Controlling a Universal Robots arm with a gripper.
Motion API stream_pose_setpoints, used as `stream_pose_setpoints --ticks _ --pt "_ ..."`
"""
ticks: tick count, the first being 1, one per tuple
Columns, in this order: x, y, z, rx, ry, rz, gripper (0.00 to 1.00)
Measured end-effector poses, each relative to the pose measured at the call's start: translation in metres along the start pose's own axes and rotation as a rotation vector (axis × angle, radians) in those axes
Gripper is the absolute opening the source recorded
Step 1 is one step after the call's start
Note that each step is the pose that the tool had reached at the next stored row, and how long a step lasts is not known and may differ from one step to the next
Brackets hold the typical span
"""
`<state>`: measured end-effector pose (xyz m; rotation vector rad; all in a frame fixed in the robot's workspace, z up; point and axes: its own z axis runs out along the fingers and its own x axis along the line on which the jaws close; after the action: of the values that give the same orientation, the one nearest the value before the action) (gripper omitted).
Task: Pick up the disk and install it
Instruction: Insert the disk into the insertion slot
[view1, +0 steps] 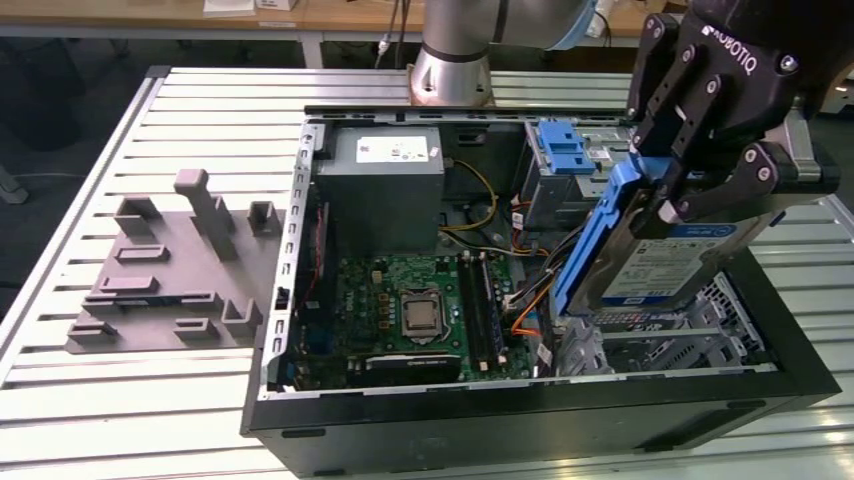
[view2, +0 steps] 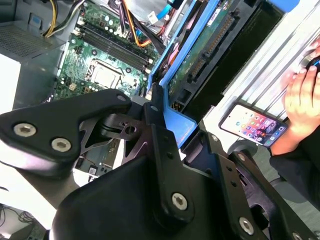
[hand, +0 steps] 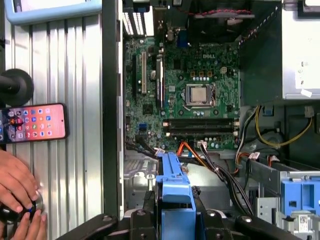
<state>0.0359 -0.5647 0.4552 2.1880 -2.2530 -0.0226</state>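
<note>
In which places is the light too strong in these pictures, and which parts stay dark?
Exterior view: the ribbed silver metal table shines brightly; the black computer case is dimmer inside; the blue-framed silver disk in the black gripper is evenly lit. First wrist view: the grey metal box is washed out to white, and the lit phone screen glows.

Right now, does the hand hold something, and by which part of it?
Yes. The hand holds the disk by its upper end, gripping the blue rail frame, tilted above the open computer case.
</note>
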Motion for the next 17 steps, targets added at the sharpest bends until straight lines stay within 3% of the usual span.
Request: stream_pose_setpoints --ticks 9,17 --pt "0.0 0.0025 0.0002 -0.0001 0.0 0.0 0.36" --pt "0.0002 0.0004 0.0001 -0.0001 0.0001 0.0 0.36"
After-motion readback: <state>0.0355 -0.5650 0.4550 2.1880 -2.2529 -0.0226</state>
